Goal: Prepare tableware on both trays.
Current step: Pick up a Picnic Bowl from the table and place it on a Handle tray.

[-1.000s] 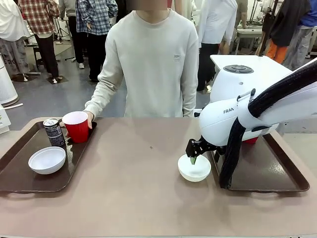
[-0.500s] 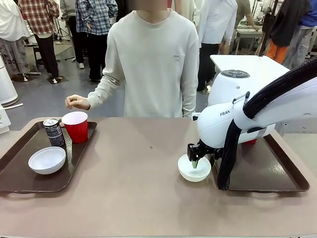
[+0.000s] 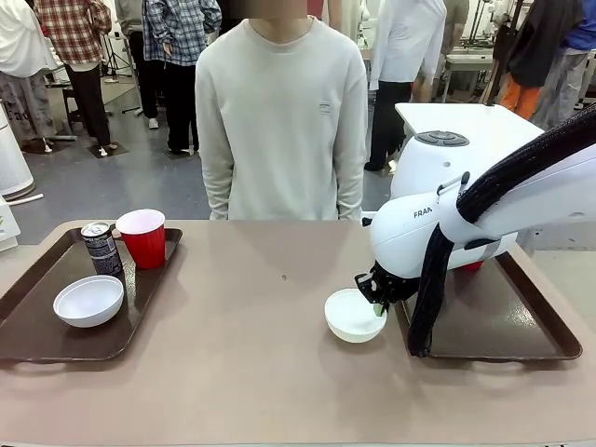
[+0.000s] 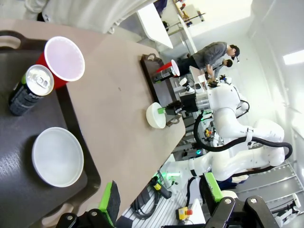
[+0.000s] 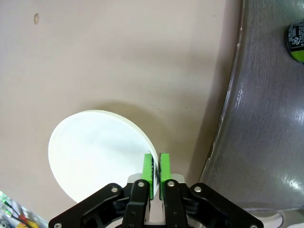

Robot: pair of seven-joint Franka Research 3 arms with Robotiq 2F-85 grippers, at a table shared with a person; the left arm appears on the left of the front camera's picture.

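Right gripper (image 5: pixel 156 167) pinching the rim of the bowl (image 3: pixel 352 315), which sits on the table just left of the right tray (image 3: pixel 549 321).

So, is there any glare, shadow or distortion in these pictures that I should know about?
Front view: even light, with a soft shadow under the white bowl at the right end effector. Right wrist view: pale glare streaks on the dark tray. Left wrist view: rolled and wide-angle, so the table slants, and the far ceiling light is washed out.
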